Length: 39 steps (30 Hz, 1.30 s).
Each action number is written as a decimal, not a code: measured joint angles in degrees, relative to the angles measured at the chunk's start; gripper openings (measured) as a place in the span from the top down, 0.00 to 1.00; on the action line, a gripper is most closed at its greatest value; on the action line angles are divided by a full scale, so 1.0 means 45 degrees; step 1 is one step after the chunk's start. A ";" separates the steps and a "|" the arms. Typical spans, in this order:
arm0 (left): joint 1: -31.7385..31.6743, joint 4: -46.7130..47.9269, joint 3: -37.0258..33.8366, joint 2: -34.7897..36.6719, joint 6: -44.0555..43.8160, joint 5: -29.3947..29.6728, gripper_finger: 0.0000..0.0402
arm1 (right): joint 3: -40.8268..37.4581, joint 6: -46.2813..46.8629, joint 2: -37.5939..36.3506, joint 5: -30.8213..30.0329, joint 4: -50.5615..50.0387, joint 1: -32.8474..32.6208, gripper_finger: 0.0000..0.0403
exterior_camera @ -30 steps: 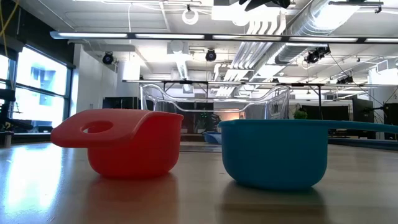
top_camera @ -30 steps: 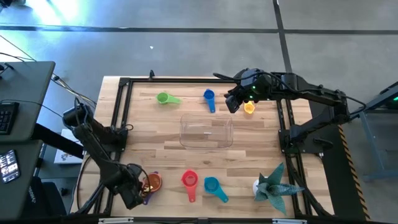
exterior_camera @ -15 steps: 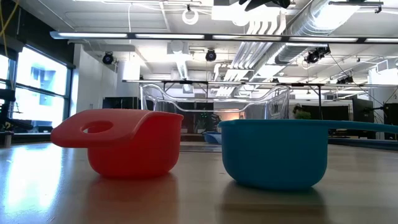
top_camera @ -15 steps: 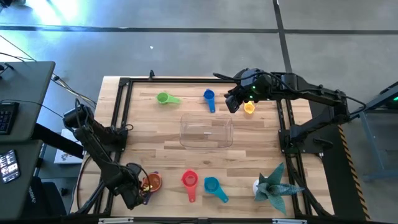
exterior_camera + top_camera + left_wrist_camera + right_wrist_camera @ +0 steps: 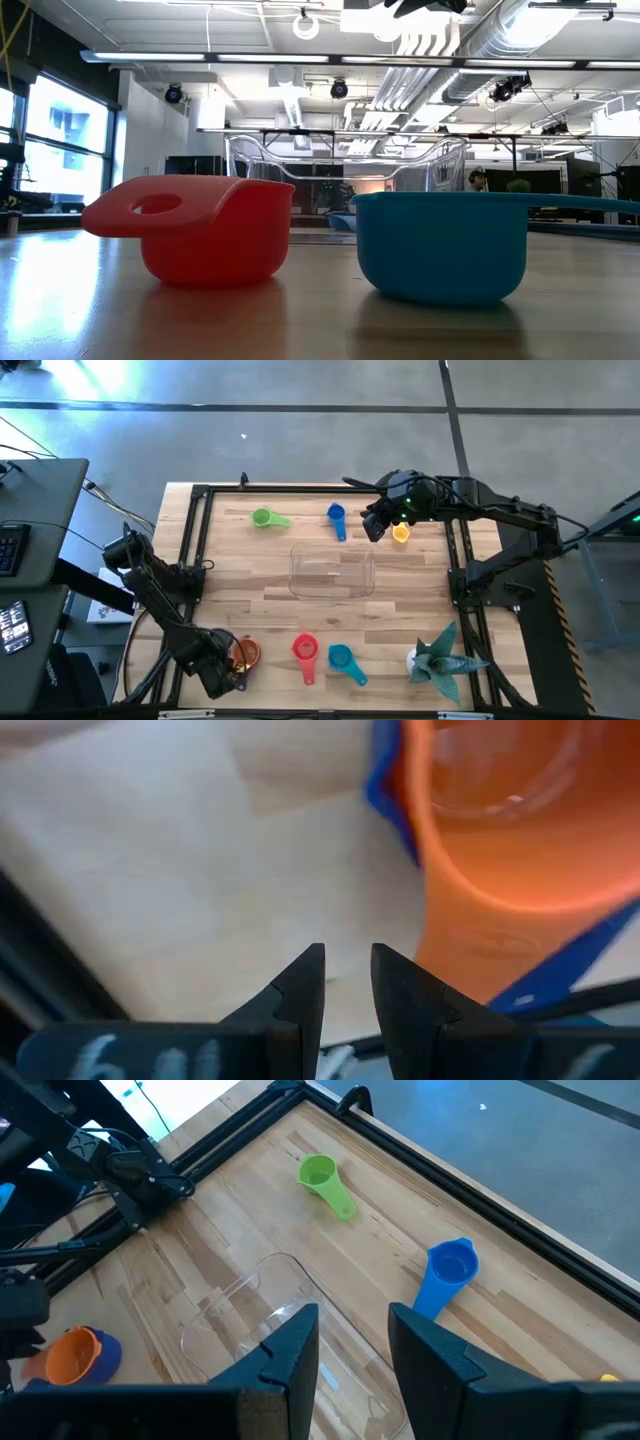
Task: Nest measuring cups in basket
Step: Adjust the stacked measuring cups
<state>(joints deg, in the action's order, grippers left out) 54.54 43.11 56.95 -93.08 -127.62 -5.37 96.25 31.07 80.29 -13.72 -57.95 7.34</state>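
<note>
While right gripper (image 5: 374,526) is being kept parted, empty, near yellow cup (image 5: 401,534); left gripper (image 5: 347,982), slightly ajar, empty, is being lowered beside orange cup (image 5: 246,653); basket (image 5: 331,571) unfilled.

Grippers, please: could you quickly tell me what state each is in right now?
Left gripper: slightly open, empty, beside the orange cup.
Right gripper: open, empty, near the yellow cup.

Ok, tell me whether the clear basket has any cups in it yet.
Empty. From above, the basket shows only bare wood through it, and the green cup, blue cup and red cup all lie outside it.
</note>
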 joint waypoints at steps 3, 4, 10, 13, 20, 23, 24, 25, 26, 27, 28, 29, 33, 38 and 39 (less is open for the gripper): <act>-0.0035 -0.0318 0.0000 0.0000 -0.0284 0.0373 0.82 | 0.0000 0.0000 0.0000 0.0000 0.0005 0.0002 0.72; -0.0068 -0.0385 0.0000 0.0000 -0.0373 0.0438 0.82 | 0.0000 0.0000 0.0000 0.0000 0.0005 -0.0001 0.72; -0.0324 -0.1023 0.0000 0.0000 -0.0178 0.1050 0.82 | 0.0001 0.0506 0.0000 0.0382 0.0010 -0.0002 0.72; -0.0393 -0.1028 0.0000 0.0000 -0.0178 0.1064 0.82 | 0.0000 0.0878 0.0000 0.1023 0.0010 -0.0166 0.72; -0.0384 -0.1529 0.0000 0.0000 -0.0178 0.1036 0.82 | 0.0000 0.1854 0.0121 0.1412 0.0136 -0.1903 0.72; -0.0384 -0.1666 0.0000 0.0000 -0.0164 0.1056 0.82 | -0.0005 0.2185 0.0450 0.1259 0.0609 -0.3043 0.72; -0.0384 -0.1670 0.0000 -0.0003 -0.0164 0.1064 0.82 | -0.0005 0.2252 0.0566 0.1194 0.0878 -0.3450 0.72; -0.0384 -0.1663 0.0000 -0.0005 -0.0164 0.1066 0.82 | -0.0005 0.2330 0.0743 0.1136 0.1124 -0.3808 0.72; -0.0384 -0.1660 0.0000 -0.0005 -0.0164 0.1066 0.82 | -0.0005 0.2336 0.0914 0.1111 0.1474 -0.4140 0.72; -0.0384 -0.1670 0.0000 -0.0005 -0.0157 0.1066 0.82 | -0.0005 0.2331 0.1091 0.1099 0.1904 -0.4467 0.72; -0.0384 -0.1666 0.0000 -0.0005 -0.0154 0.1066 0.82 | -0.0005 0.2330 0.1286 0.1094 0.2315 -0.4775 0.72; -0.0384 -0.1676 0.0000 -0.0005 -0.0159 0.1066 0.82 | -0.0005 0.2290 0.1479 0.1058 0.2764 -0.5054 0.72; -0.0384 -0.1811 0.0000 -0.0005 -0.0144 0.1150 0.82 | -0.0005 0.2116 0.2340 0.0558 0.4553 -0.6043 0.72; -0.0384 -0.1976 0.0000 -0.0005 -0.0154 0.1362 0.82 | -0.0002 0.2108 0.3630 0.0355 0.6188 -0.6811 0.72; -0.0384 -0.1976 0.0000 -0.0005 -0.0152 0.1365 0.82 | -0.0005 0.2113 0.3929 0.0369 0.6513 -0.6926 0.72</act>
<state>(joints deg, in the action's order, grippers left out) 52.82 34.22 56.95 -93.10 -128.30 0.77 96.23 40.58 97.97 -12.05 -28.65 -23.83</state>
